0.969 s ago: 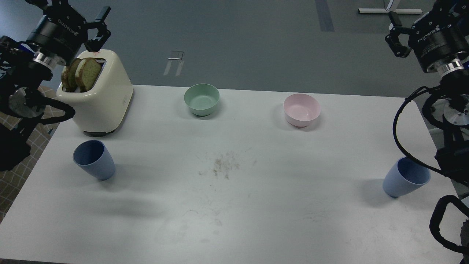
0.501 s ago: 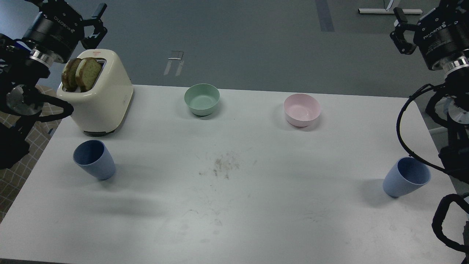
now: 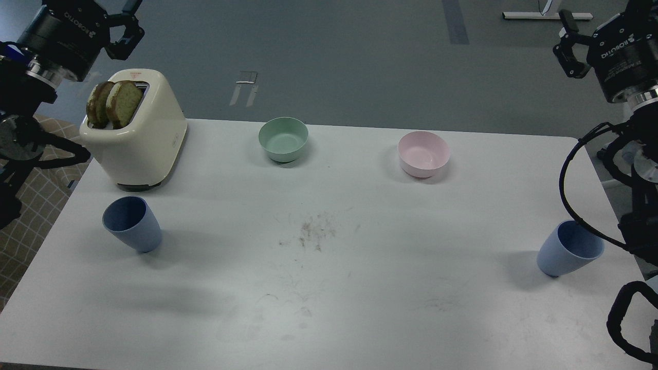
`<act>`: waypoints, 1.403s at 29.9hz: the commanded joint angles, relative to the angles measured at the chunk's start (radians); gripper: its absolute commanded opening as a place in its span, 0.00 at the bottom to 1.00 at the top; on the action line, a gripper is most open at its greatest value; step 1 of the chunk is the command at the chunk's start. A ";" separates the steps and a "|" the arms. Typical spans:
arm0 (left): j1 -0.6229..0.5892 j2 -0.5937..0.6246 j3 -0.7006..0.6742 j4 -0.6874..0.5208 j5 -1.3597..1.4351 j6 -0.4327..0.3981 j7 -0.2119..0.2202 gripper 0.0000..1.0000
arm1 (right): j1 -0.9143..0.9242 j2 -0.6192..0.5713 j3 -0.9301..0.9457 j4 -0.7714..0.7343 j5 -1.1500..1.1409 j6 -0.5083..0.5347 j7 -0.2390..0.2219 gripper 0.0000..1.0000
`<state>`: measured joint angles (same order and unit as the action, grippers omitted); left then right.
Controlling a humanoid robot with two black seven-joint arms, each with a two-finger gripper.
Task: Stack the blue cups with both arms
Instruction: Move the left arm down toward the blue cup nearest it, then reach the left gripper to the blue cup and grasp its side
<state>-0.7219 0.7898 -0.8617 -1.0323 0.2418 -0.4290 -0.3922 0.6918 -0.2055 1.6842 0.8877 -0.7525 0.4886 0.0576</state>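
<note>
Two blue cups stand upright on the white table, mouths up and far apart. One cup is at the left, in front of the toaster. The other cup is near the right edge. My left gripper is high at the top left, above and behind the toaster, open and empty, its top cut off by the view's edge. My right gripper is high at the top right, beyond the table's far corner, open and empty. Both grippers are far from the cups.
A cream toaster with two bread slices stands at the back left. A mint-green bowl and a pink bowl sit along the far edge. Scuff marks lie mid-table. Right-arm cables hang beside the right cup.
</note>
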 commanded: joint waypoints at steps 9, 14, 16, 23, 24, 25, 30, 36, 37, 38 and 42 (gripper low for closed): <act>0.209 0.269 0.050 -0.426 0.661 0.148 0.000 0.97 | -0.049 -0.017 0.072 0.016 0.016 0.000 0.002 1.00; 0.239 0.328 0.052 -0.459 0.884 0.176 0.007 0.96 | -0.081 -0.025 0.077 0.020 0.016 0.000 0.004 1.00; 0.266 0.374 0.053 -0.463 0.979 0.177 0.003 0.91 | -0.089 -0.025 0.091 0.028 0.016 0.000 0.004 1.00; 0.318 0.457 0.053 -0.463 1.159 0.207 -0.008 0.90 | -0.090 -0.023 0.100 0.037 0.016 0.000 0.004 1.00; 0.321 0.460 0.053 -0.457 1.191 0.207 -0.007 0.90 | -0.090 -0.023 0.100 0.036 0.018 0.000 0.004 1.00; 0.326 0.460 0.055 -0.453 1.214 0.207 -0.007 0.90 | -0.090 -0.023 0.100 0.036 0.018 0.000 0.004 1.00; 0.345 0.460 0.108 -0.437 1.488 0.252 -0.007 0.80 | -0.103 -0.031 0.103 0.036 0.028 0.000 0.004 1.00; 0.345 0.473 0.194 -0.378 1.556 0.303 -0.002 0.71 | -0.109 -0.040 0.126 0.036 0.059 0.000 0.004 1.00; 0.345 0.471 0.197 -0.364 1.556 0.303 -0.002 0.71 | -0.113 -0.040 0.126 0.036 0.064 0.000 0.004 1.00; 0.346 0.468 0.199 -0.335 1.559 0.303 -0.007 0.71 | -0.120 -0.041 0.126 0.037 0.067 0.000 0.004 1.00; 0.349 0.465 0.220 -0.273 1.558 0.305 -0.010 0.69 | -0.132 -0.049 0.132 0.037 0.067 0.000 0.004 1.00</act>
<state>-0.3754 1.2580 -0.6607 -1.3439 1.8001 -0.1255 -0.3987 0.5691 -0.2524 1.8142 0.9235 -0.6868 0.4887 0.0615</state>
